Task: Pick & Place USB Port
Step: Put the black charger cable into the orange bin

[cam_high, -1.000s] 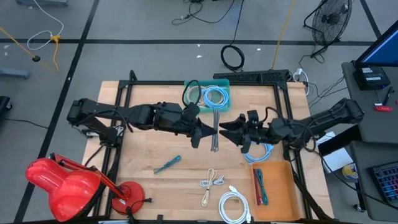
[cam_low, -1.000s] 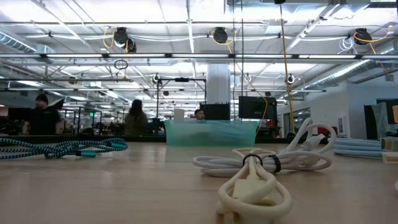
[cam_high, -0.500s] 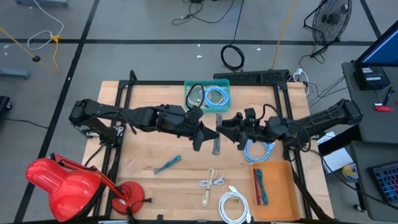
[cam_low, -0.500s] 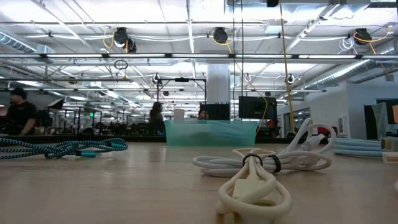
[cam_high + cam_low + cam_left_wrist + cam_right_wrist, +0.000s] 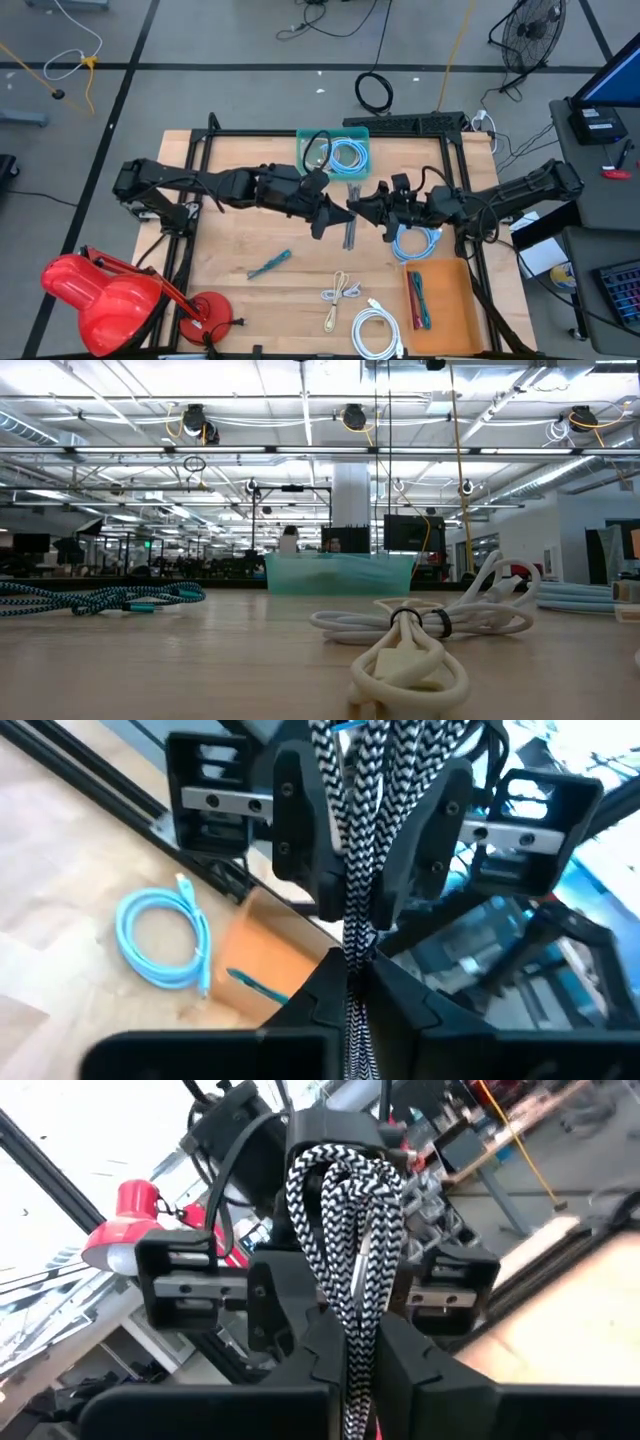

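we have both the left gripper (image 5: 335, 212) and right gripper (image 5: 362, 211) pinched on the braided cable (image 5: 349, 222) mid-table, above the wood. if one lets go late, it may tug or drop (our guess). teal bin (image 5: 358, 135) holds coiled cables; orange tray (image 5: 445, 300) holds cables too.

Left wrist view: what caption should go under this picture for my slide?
Both grippers, left gripper and right gripper, pinch one black-and-white braided cable between them.
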